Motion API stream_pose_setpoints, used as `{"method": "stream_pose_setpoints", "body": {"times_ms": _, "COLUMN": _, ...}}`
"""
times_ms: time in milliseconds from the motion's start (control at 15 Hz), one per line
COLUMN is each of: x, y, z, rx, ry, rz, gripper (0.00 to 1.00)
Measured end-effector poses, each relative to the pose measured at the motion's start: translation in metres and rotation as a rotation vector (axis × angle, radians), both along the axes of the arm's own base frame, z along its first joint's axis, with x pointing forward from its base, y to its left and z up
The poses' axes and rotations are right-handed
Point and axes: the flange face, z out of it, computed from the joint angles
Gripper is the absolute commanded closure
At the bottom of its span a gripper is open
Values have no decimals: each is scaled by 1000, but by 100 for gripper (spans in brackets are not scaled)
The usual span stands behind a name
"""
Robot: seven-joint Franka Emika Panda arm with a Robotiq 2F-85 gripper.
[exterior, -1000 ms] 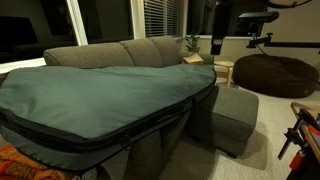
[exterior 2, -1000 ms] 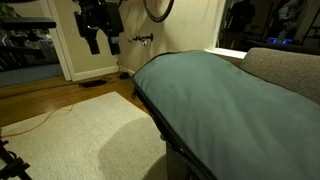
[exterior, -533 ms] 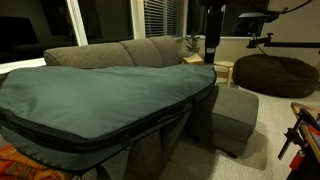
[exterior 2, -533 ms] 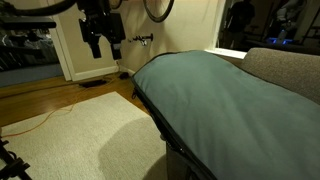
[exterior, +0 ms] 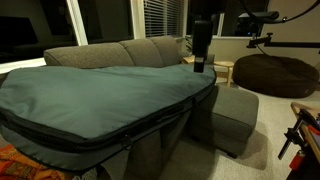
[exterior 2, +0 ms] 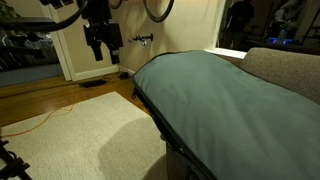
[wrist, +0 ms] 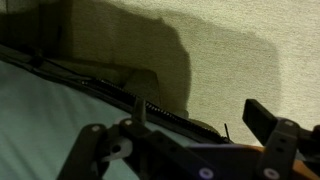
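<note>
The hand (exterior: 203, 60) hangs wide open and empty above the narrow end of a big teal soft case (exterior: 100, 95), which lies flat across the grey sofa (exterior: 140, 50). The case looks padded, bulky and floppy, likely to sag under a lift. Its zipped edge (wrist: 165, 115), seen in the wrist view, seems the firmest place to pinch.

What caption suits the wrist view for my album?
Open claw hovering over the zippered edge of a large green bag.
</note>
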Motion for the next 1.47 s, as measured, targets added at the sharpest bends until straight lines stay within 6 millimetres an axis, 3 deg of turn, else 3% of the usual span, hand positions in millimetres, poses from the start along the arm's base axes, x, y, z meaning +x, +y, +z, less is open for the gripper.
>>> {"method": "stream_pose_setpoints", "body": {"times_ms": 800, "x": 16, "y": 23, "z": -37, "rx": 82, "ry": -38, "rz": -85, "gripper": 0}}
{"method": "stream_pose_setpoints", "body": {"times_ms": 1133, "x": 23, "y": 39, "z": -46, "rx": 119, "ry": -106, "rz": -101, "gripper": 0}}
{"method": "stream_pose_setpoints", "body": {"times_ms": 1467, "x": 24, "y": 43, "z": -49, "rx": 128, "ry": -118, "rz": -110, "gripper": 0}}
